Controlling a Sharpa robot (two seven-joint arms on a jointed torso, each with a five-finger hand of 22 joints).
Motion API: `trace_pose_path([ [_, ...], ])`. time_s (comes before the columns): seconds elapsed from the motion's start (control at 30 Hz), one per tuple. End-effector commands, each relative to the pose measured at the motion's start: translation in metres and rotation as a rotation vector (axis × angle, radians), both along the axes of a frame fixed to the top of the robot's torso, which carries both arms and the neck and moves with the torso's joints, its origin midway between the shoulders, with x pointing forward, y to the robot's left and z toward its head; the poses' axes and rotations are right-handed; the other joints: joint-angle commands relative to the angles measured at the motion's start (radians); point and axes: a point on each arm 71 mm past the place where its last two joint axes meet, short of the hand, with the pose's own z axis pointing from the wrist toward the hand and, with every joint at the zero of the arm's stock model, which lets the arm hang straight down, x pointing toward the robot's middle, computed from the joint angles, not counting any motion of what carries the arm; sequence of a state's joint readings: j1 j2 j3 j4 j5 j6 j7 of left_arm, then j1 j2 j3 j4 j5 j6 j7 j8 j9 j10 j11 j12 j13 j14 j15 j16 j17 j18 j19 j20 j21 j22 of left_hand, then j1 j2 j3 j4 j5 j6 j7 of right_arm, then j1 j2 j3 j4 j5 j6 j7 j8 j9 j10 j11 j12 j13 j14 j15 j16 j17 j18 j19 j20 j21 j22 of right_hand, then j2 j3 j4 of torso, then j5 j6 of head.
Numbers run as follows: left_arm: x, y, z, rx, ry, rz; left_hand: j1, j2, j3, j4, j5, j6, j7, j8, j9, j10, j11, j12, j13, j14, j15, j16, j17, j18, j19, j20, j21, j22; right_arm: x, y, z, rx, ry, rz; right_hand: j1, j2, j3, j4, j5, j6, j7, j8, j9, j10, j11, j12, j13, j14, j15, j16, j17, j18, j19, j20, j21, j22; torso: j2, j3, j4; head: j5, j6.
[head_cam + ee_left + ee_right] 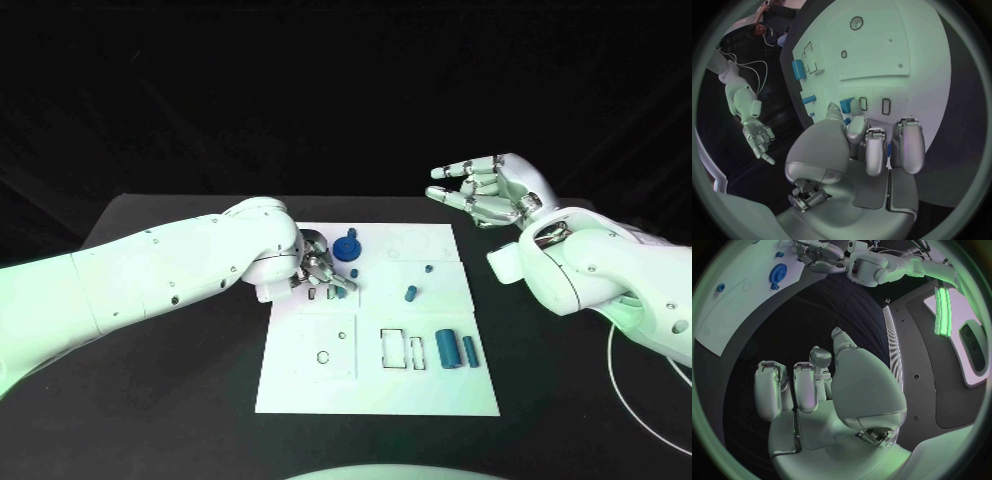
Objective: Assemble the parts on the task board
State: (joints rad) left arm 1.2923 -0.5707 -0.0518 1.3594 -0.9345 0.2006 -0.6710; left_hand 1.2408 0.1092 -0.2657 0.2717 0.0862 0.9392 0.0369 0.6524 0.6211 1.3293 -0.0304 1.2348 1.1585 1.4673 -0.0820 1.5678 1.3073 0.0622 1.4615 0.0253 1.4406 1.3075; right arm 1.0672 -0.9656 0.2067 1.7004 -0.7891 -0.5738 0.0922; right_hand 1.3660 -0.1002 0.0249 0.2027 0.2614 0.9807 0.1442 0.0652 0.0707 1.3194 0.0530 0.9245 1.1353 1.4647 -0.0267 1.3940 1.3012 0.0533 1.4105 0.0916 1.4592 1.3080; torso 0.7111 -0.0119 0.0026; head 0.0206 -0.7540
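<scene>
The white task board lies mid-table. My left hand hovers over its far left part, fingers curled above a small blue part that peeks out between them. Next to the thumb tip another blue piece sits beside two slots. A blue gear stands just beyond this hand. Two small blue pieces lie near the board's middle. Two blue cylinders lie on the right side. My right hand is raised beyond the board's far right corner, fingers loosely curved and apart, holding nothing.
The black table surrounds the board. Outlined slots and round holes mark the board's near half. A white cable runs along the table's right side.
</scene>
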Motion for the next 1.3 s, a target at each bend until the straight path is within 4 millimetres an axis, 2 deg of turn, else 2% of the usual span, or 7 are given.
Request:
trace_pose_path([
  [0.03, -0.0009, -0.0013, -0.0007, 0.002, 0.018, -0.012, 0.015, 0.003, 0.011, -0.001, 0.007, -0.005, 0.000, 0.006, 0.004, 0.005, 0.001, 0.005, 0.001, 0.103, -0.004, 0.003, 0.264, -0.018, 0.020, 0.000, 0.005, 0.076, -0.0004, 0.0020, -0.0010, -0.009, 0.002, 0.019, -0.001, 0.011, -0.006, 0.000, 0.003, -0.007, 0.000, 0.002, 0.001, -0.009, 0.002, -0.004, -0.001, 0.049, 0.007, -0.004, -0.001, 0.006, -0.006, -0.001, -0.007, 0.011, 0.001, -0.0001, 0.0006, -0.001, 0.000],
  [0.77, -0.0003, -0.0018, -0.0004, -0.003, 0.010, -0.008, 0.215, 0.057, 0.230, -0.080, 0.043, -0.042, -0.013, -0.029, 0.027, -0.010, -0.013, -0.014, -0.006, 0.103, -0.017, 0.003, 0.264, -0.017, 0.017, -0.012, 0.003, 0.081, -0.0012, 0.0031, -0.0060, -0.012, 0.021, 0.029, -0.001, 0.014, -0.006, 0.000, 0.005, -0.007, -0.001, 0.002, 0.002, -0.007, 0.001, 0.000, 0.001, 0.049, 0.007, -0.005, -0.001, 0.006, -0.006, -0.001, -0.008, 0.010, 0.000, 0.0008, 0.0005, -0.001, -0.008],
  [0.87, -0.0011, -0.0014, -0.0004, -0.006, 0.007, -0.006, 0.249, 0.010, 0.353, -0.093, 0.099, -0.053, -0.003, -0.044, 0.028, -0.021, -0.006, -0.030, -0.016, 0.103, -0.014, 0.003, 0.264, -0.016, 0.013, -0.011, -0.002, 0.077, -0.0014, 0.0034, -0.0075, -0.013, 0.027, 0.032, -0.001, 0.014, -0.006, 0.000, 0.006, -0.007, -0.001, 0.002, 0.002, -0.005, 0.001, 0.005, 0.004, 0.050, 0.007, -0.002, 0.004, 0.005, -0.003, -0.001, -0.005, 0.015, 0.000, 0.0013, 0.0006, 0.000, -0.007],
  [0.9, -0.0014, -0.0013, -0.0004, -0.007, 0.007, -0.006, 0.207, -0.057, 0.497, -0.054, 0.099, -0.045, 0.006, -0.046, 0.037, -0.022, 0.019, -0.037, -0.020, 0.103, -0.011, 0.003, 0.264, -0.015, 0.010, -0.006, -0.005, 0.077, -0.0014, 0.0035, -0.0079, -0.013, 0.029, 0.033, -0.001, 0.014, -0.006, 0.000, 0.006, -0.007, -0.001, 0.002, 0.002, -0.005, 0.001, 0.005, 0.004, 0.050, 0.007, -0.002, 0.004, 0.005, -0.003, -0.001, -0.005, 0.015, 0.000, 0.0014, 0.0007, 0.000, -0.007],
  [1.03, -0.0033, -0.0002, -0.0002, -0.013, 0.006, -0.007, 0.160, -0.160, 0.717, -0.053, 0.108, -0.046, 0.001, -0.038, 0.059, -0.017, 0.005, -0.038, -0.023, 0.103, -0.006, 0.003, 0.264, -0.015, 0.010, -0.002, -0.006, 0.079, -0.0014, 0.0038, -0.0090, -0.015, 0.035, 0.035, -0.001, 0.014, -0.006, 0.000, 0.006, -0.007, -0.001, 0.002, 0.002, -0.005, 0.001, 0.005, 0.004, 0.050, 0.007, -0.002, 0.004, 0.005, -0.003, -0.001, -0.005, 0.015, 0.001, 0.0018, 0.0007, 0.000, -0.008],
  [1.07, -0.0040, 0.0002, -0.0001, -0.015, 0.006, -0.007, 0.079, -0.217, 0.874, -0.061, 0.101, -0.045, 0.004, -0.024, 0.084, -0.010, 0.011, -0.037, -0.023, 0.103, -0.007, 0.003, 0.264, -0.015, 0.011, -0.001, -0.007, 0.082, -0.0014, 0.0038, -0.0092, -0.015, 0.036, 0.035, -0.001, 0.014, -0.006, 0.000, 0.006, -0.007, -0.001, 0.002, 0.002, -0.005, 0.001, 0.005, 0.004, 0.050, 0.007, -0.002, 0.004, 0.005, -0.003, -0.001, -0.005, 0.015, 0.001, 0.0019, 0.0009, 0.000, -0.008],
  [1.3, -0.0077, 0.0054, 0.0020, -0.038, -0.009, 0.011, -0.005, -0.255, 0.992, -0.126, 0.105, -0.042, 0.003, -0.007, 0.117, -0.002, -0.001, -0.035, -0.023, 0.103, -0.005, 0.003, 0.264, -0.017, 0.016, -0.001, -0.002, 0.094, -0.0014, 0.0027, -0.0099, -0.019, 0.039, 0.033, -0.001, 0.014, -0.006, 0.000, 0.006, -0.007, -0.001, 0.002, 0.002, -0.006, 0.001, 0.003, 0.002, 0.050, 0.007, -0.003, 0.002, 0.005, -0.004, -0.001, -0.006, 0.014, -0.001, 0.0024, 0.0029, 0.001, -0.007],
])
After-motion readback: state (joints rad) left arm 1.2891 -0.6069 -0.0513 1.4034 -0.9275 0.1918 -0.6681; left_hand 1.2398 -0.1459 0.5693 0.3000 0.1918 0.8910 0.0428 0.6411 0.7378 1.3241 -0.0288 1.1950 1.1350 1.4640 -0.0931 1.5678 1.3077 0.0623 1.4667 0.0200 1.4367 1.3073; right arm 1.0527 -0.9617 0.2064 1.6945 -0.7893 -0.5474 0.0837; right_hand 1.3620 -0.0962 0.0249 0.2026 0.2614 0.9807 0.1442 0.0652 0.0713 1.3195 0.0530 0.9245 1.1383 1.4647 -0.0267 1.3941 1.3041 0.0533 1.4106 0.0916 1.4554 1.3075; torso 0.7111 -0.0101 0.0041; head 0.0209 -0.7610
